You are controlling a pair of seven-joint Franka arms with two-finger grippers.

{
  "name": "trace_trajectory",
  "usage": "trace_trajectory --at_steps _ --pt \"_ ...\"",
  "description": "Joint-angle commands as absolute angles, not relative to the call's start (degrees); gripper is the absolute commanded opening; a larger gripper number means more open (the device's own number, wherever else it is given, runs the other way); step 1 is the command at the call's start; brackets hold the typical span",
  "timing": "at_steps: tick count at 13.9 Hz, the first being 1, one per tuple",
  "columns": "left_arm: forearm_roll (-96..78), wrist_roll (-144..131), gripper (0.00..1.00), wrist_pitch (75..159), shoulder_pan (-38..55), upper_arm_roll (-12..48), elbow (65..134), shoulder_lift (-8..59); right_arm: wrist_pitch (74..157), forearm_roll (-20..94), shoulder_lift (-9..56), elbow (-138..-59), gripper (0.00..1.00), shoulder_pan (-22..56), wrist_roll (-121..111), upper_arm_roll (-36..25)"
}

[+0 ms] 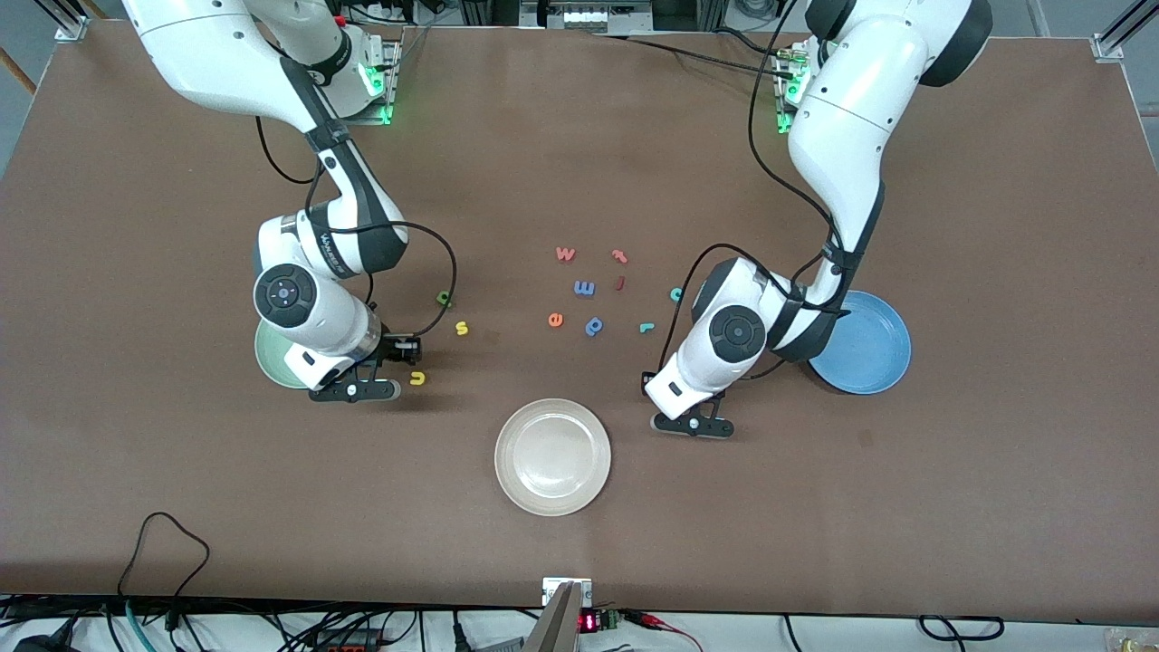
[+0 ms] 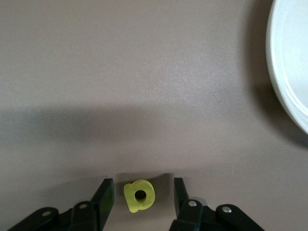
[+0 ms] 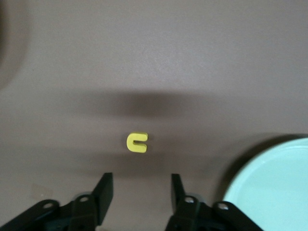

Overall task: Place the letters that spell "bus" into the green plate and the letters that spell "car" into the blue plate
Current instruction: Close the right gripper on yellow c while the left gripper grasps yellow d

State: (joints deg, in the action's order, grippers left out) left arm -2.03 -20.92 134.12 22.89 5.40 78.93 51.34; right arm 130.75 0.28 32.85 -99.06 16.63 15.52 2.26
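Nearest the front edge of the worktop, about midway along it, sits the off-white plate (image 1: 552, 457), with bare brown surface all around it.

Just past it toward the left arm's end, the left gripper (image 1: 693, 424) is down at the worktop. Its jaws are spread to either side of the yellow "a" (image 2: 139, 195), and a gap shows on each side.

Toward the right arm's end, the right gripper (image 1: 355, 389) hangs over the worktop with its jaws spread and empty. The yellow "u" (image 1: 417, 378) lies just beside it, by the rim of the green plate (image 1: 269, 358).

The blue plate (image 1: 860, 342) lies under the left arm's wrist.

Farther in are the yellow "s" (image 1: 462, 328) and green "b" (image 1: 444, 297). The teal "r" (image 1: 646, 327) and "c" (image 1: 675, 293) sit nearer the left arm's end, and the other loose letters lie between these two pairs.
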Motion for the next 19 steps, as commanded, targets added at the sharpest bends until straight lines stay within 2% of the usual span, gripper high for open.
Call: trace_trajectory --at_steps 1,10,12,18,19 --pt "-1.8 -21.4 0.55 133.5 23.4 4.8 77.2 52.3 133.9 0.3 34.5 -99.1 0.51 17.2 16.8 1.7" --pt "-1.2 -21.2 0.52 133.5 23.3 4.7 77.8 52.4 138.9 0.3 39.3 -99.1 0.52 17.9 19.1 1.7" --pt "-1.2 -21.3 0.46 133.2 23.3 4.7 77.8 52.4 139.1 0.3 39.6 -99.1 0.53 17.9 19.5 1.7" --pt "-1.1 -21.2 0.12 133.2 23.1 4.7 78.3 52.3 139.7 0.2 41.3 -99.1 0.52 18.5 19.5 1.7" --pt "-1.1 -21.0 0.09 132.9 22.9 4.7 78.4 52.0 139.7 0.2 41.5 -99.1 0.52 18.5 19.5 1.8"
